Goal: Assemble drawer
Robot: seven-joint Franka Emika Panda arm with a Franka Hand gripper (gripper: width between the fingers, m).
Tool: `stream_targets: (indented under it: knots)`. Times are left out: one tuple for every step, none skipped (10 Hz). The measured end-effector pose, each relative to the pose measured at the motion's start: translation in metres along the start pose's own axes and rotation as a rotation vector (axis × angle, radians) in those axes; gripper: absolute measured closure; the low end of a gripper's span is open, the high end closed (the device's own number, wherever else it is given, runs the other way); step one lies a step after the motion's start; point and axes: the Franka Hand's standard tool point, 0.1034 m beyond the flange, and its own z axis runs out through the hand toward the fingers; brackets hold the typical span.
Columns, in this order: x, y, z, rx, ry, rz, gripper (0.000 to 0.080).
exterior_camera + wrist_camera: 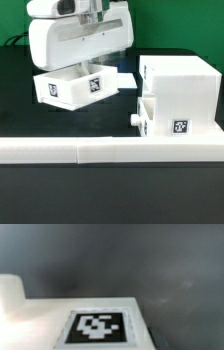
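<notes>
The drawer's tall white case (182, 92) stands at the exterior view's right. One small tray sits in its lower slot, with its knob (133, 118) sticking out. The second white tray (68, 87), with a square tag (95, 85), hangs slightly tilted right under my gripper (82, 62), above the dark table. The gripper's white body covers the tray's top, and a finger reaches down into the tray. In the wrist view the tray's tagged face (98, 327) fills the lower frame, very close, with a white post (9, 294) beside it. The gripper appears shut on this tray.
A long low white rail (110, 150) runs across the front of the table. A flat white piece (127, 76) lies on the table between the held tray and the case. Dark table surface (120, 258) lies beyond the tray.
</notes>
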Motion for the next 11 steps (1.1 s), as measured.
stream_targets:
  knots:
    - [0.006,0.001,-0.001,-0.015,-0.014,-0.083,0.0754]
    - [0.002,0.001,0.001,-0.012,-0.018,-0.168,0.0754]
    - [0.001,0.002,0.001,-0.011,-0.020,-0.226,0.0754]
    - [0.000,0.002,0.001,-0.012,-0.023,-0.286,0.0754]
    - [-0.001,0.003,0.002,-0.010,-0.026,-0.397,0.0754]
    - [-0.003,0.003,0.006,-0.005,-0.037,-0.544,0.0754]
    - [-0.002,0.002,0.009,-0.005,-0.053,-0.660,0.0754]
    - [-0.001,0.002,0.011,-0.005,-0.063,-0.732,0.0754]
    - [-0.003,0.003,0.011,-0.003,-0.066,-0.790,0.0754]
    - [-0.004,0.003,0.011,-0.003,-0.067,-0.789,0.0754]
    - [-0.004,0.003,0.012,-0.002,-0.067,-0.786,0.0754]
